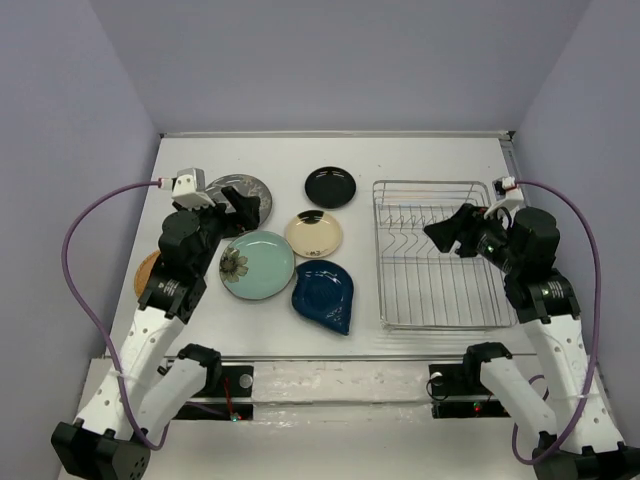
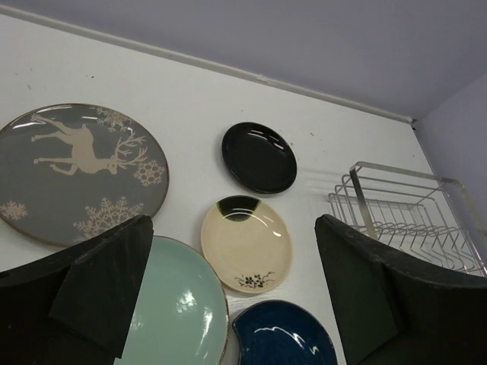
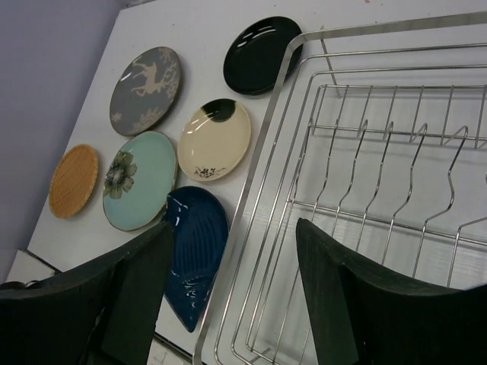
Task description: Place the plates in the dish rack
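Plates (image 1: 314,234), six, lay flat on the tabletop's (image 1: 280,160) left half, nearest the left gripper (image 1: 240,212), jaws wide and empty above the border between grey plate (image 1: 240,187) and teal plate (image 1: 258,265); which one it favoured was unclear. Dish rack (image 1: 436,290), unloaded, sat by the right edge, long axis near-to-far, beneath the right gripper (image 1: 448,232), jaws parted and empty.

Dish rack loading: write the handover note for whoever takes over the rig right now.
Left gripper: open, empty, above the plates.
Right gripper: open, empty, above the dish rack.
The rack holds nothing.
Flat on the table, left of the rack: grey plate, black plate, cream plate, teal plate, blue plate, orange plate.
Done: nothing loaded.
Left: all six plates.
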`<move>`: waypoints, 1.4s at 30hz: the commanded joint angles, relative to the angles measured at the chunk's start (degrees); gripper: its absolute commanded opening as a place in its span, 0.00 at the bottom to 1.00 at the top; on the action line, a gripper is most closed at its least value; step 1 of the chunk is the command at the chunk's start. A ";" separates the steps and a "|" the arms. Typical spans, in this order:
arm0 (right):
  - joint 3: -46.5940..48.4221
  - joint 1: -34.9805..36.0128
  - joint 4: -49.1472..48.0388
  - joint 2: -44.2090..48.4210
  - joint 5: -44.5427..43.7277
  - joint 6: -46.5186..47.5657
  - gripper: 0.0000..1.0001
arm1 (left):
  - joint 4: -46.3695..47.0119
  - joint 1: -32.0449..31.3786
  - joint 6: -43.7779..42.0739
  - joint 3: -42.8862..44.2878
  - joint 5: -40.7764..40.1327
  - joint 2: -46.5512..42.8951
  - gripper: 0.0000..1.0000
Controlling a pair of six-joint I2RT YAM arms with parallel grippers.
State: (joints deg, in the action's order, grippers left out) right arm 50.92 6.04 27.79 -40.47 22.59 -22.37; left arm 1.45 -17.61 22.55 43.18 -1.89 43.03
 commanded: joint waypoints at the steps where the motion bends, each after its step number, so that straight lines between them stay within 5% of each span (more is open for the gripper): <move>1: -0.99 -0.24 -4.06 0.83 3.34 -0.74 0.71 | -1.28 0.03 -1.54 2.70 -4.07 1.53 0.99; 7: -2.31 -0.24 -4.76 1.44 5.62 -1.79 0.71 | -2.86 1.08 1.27 4.46 -5.58 6.54 0.99; 16: -8.02 -0.24 -5.56 4.60 7.56 -2.59 0.70 | 5.65 18.98 13.30 4.90 0.04 19.19 0.99; 20: -9.60 -0.24 -5.47 5.49 7.55 -2.15 0.70 | 7.60 21.38 15.51 6.21 -1.80 28.13 0.99; 32: -10.84 -0.24 -5.55 5.31 9.93 -2.33 0.70 | 8.65 28.15 14.19 9.47 -1.80 44.33 0.79; 42: -11.10 -0.24 -5.82 5.14 10.37 -2.68 0.69 | 17.26 31.05 15.76 9.73 12.08 57.08 0.74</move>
State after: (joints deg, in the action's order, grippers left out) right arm 40.21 6.04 24.84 -35.64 31.35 -24.49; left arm 12.43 12.56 36.82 51.57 3.27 97.82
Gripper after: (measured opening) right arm 0.695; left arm 0.751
